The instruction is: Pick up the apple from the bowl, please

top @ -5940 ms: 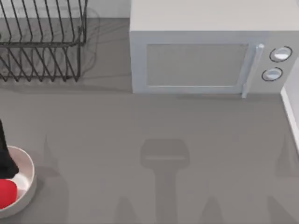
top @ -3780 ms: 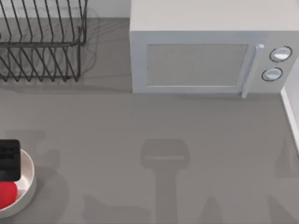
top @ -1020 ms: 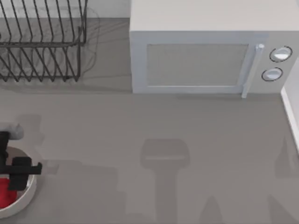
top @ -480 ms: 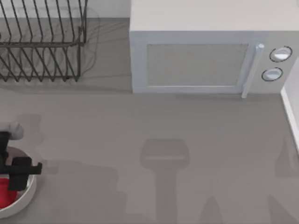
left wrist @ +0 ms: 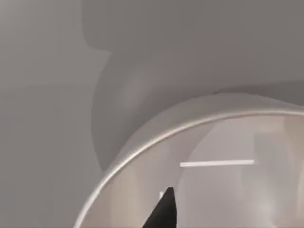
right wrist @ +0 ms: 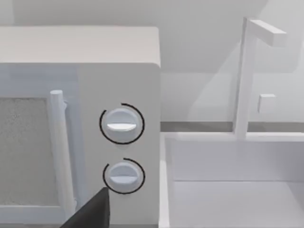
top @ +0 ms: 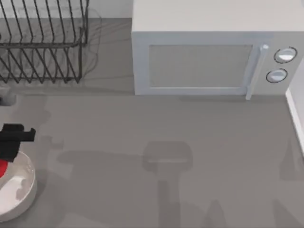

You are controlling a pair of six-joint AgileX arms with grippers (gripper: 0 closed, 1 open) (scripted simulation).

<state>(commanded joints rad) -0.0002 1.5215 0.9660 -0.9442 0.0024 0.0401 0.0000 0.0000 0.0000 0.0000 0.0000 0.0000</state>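
Note:
The white bowl (top: pixel 29 187) sits at the table's front left, and its glossy inside holds nothing but a shadow. The red apple (top: pixel 2 168) shows as a small patch at the top view's left edge, above the bowl's back rim. My left gripper (top: pixel 5 156) is black, hangs over that rim and is shut on the apple. In the left wrist view the bowl's rim (left wrist: pixel 156 137) curves below the camera, with one dark fingertip (left wrist: pixel 164 211) over the bare inside. My right gripper (right wrist: pixel 90 213) is parked facing the microwave's knobs.
A black wire dish rack (top: pixel 42 42) stands at the back left. A white microwave (top: pixel 209 57) fills the back middle and right, door closed. The right wrist view shows the microwave (right wrist: pixel 118 71), a white sink basin (right wrist: pixel 237 190) beside it and a faucet (right wrist: pixel 244 76).
My left gripper has risen and moved toward the back with the apple. The apple has left the bowl's inside, which is now bare.

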